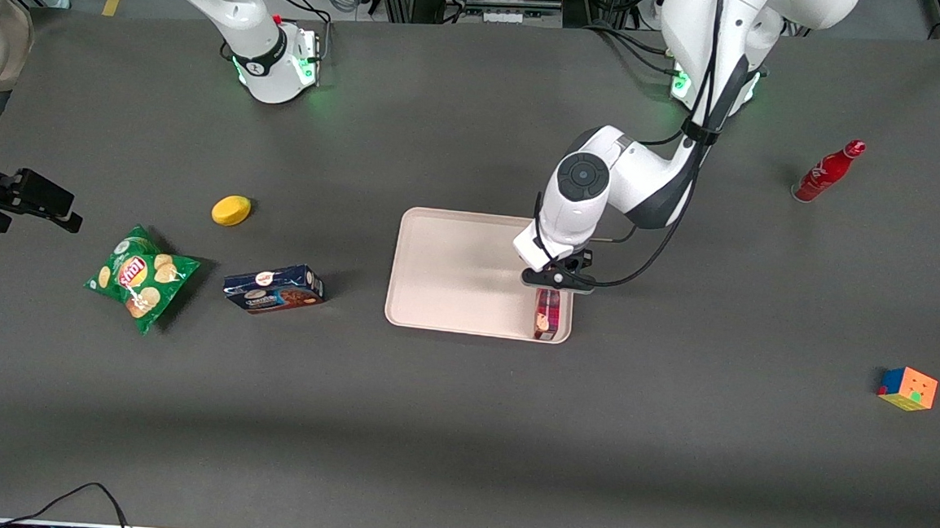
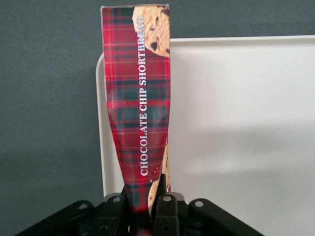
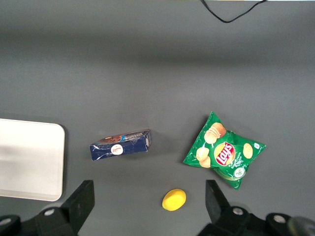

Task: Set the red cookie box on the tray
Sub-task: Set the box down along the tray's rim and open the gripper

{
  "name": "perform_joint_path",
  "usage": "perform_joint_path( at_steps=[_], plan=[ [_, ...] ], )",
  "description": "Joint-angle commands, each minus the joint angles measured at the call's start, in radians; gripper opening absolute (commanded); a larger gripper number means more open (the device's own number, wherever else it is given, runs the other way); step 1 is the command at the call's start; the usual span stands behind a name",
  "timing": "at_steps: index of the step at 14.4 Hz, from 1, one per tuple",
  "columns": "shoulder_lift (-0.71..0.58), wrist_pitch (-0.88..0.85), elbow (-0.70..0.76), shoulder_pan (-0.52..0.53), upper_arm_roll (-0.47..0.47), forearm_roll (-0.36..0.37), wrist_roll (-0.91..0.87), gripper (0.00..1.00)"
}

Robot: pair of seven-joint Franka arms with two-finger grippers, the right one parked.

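The red cookie box (image 1: 547, 313) is a slim dark red plaid carton. It stands along the tray's edge nearest the working arm's end of the table, over the tray's corner nearest the front camera. In the left wrist view the box (image 2: 140, 98) reads "CHOCOLATE CHIP SHORTBREAD" and reaches out over the tray's rim. My left gripper (image 1: 554, 285) is shut on the box's end, and its black fingers (image 2: 162, 194) pinch the carton. The tray (image 1: 457, 271) is pale beige-pink with a low rim and also shows in the left wrist view (image 2: 236, 118) and the right wrist view (image 3: 29, 160).
A dark blue cookie box (image 1: 274, 288), a green chips bag (image 1: 141, 275) and a yellow lemon-like object (image 1: 231, 209) lie toward the parked arm's end. A red bottle (image 1: 827, 172) and a colour cube (image 1: 908, 389) sit toward the working arm's end.
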Motion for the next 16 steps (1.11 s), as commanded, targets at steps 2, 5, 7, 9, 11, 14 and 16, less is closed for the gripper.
perform_joint_path(
  at_steps=[2, 5, 7, 9, 11, 14, 16],
  plan=[
    [-0.021, 0.012, -0.02, -0.009, 0.014, 0.027, -0.028, 0.37],
    [-0.021, 0.012, -0.019, -0.009, 0.016, 0.027, -0.026, 0.69],
    [-0.021, 0.0, -0.011, -0.008, 0.019, 0.027, -0.026, 0.99],
    [-0.032, -0.031, 0.021, -0.005, 0.02, 0.025, -0.023, 1.0],
    [-0.033, -0.199, 0.129, -0.002, 0.04, 0.01, -0.016, 1.0],
    [-0.033, -0.497, 0.346, 0.001, 0.091, -0.014, 0.027, 1.0],
    [-0.062, -0.594, 0.426, 0.041, 0.129, -0.082, 0.148, 1.0]
  ],
)
